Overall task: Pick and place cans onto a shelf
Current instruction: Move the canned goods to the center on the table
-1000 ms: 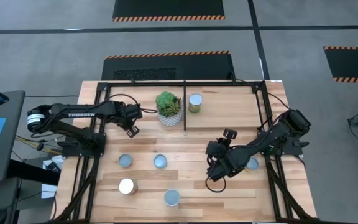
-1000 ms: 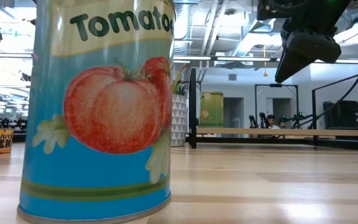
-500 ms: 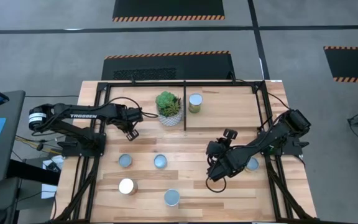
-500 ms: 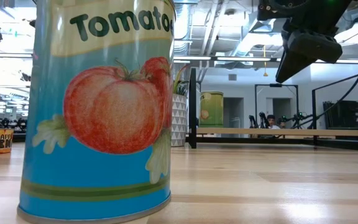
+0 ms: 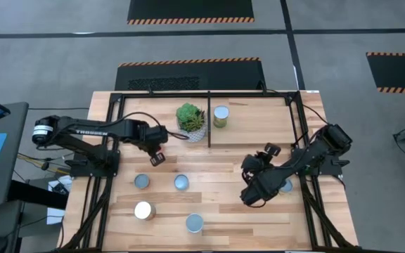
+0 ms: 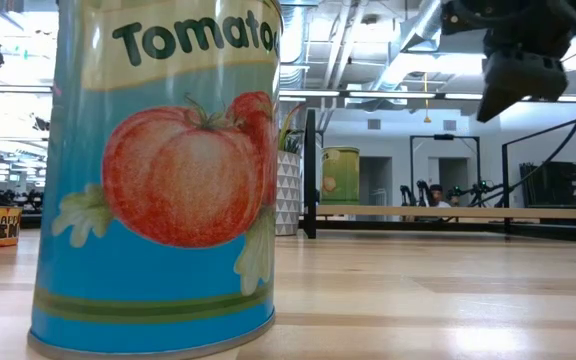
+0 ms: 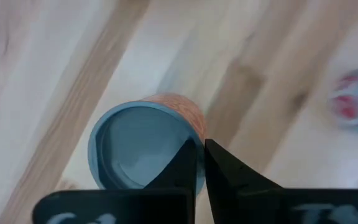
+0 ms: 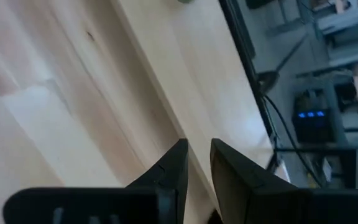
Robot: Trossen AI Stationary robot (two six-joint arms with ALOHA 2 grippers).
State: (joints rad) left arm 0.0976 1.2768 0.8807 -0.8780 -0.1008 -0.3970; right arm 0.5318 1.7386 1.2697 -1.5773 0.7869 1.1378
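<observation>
The left arm stretches toward 3 o'clock; its left claw [image 5: 157, 158] has fingers pressed together. The right arm bends toward 8 o'clock; its right claw [image 5: 253, 198] is nearly closed, empty.

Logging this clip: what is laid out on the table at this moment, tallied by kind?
Can on the shelf: 1
Loose cans on the front boards, one partly hidden: 5
Potted succulent: 1
Total: 7
</observation>
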